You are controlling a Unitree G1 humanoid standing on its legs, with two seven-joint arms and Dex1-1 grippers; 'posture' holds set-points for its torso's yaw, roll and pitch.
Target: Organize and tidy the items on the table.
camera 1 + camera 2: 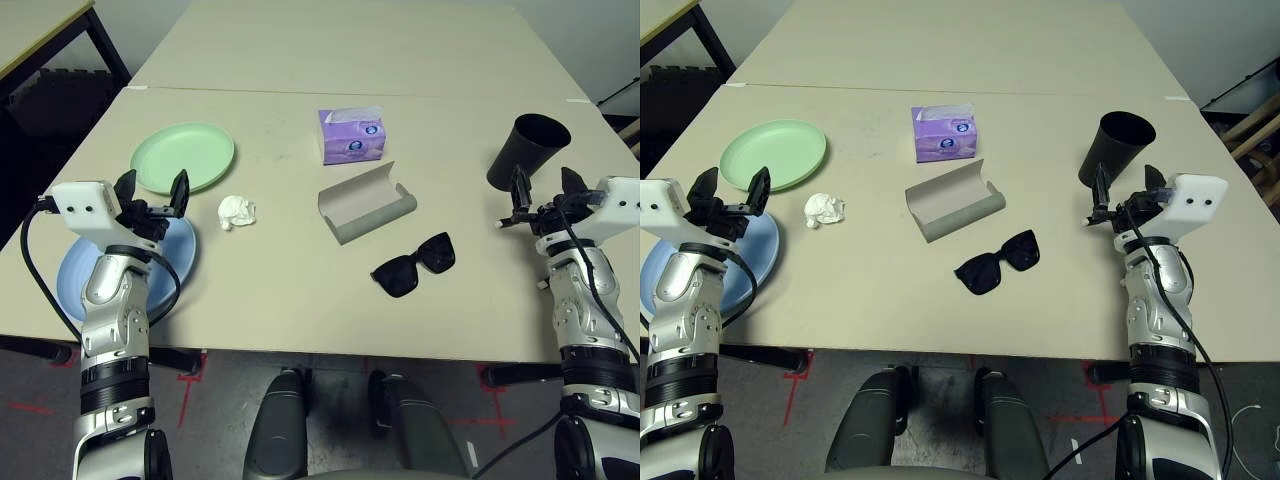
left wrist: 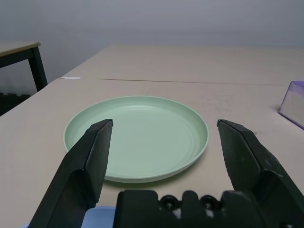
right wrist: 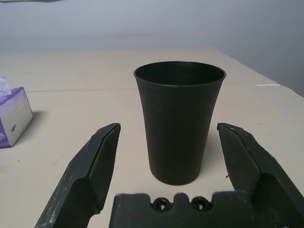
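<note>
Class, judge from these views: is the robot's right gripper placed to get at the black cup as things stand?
Probably yes. The right gripper is open and faces the black cup, which stands upright on the table straight ahead, with nothing between them.

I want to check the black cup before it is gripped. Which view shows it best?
The right wrist view: the cup stands upright, whole and close, framed between the open right gripper fingers. Both eye views show it smaller, from above, beyond that gripper.

head stereo: down over table [image 1: 300,280] | wrists: low, forward, near green plate [image 2: 137,137], cup [image 3: 179,123]
</note>
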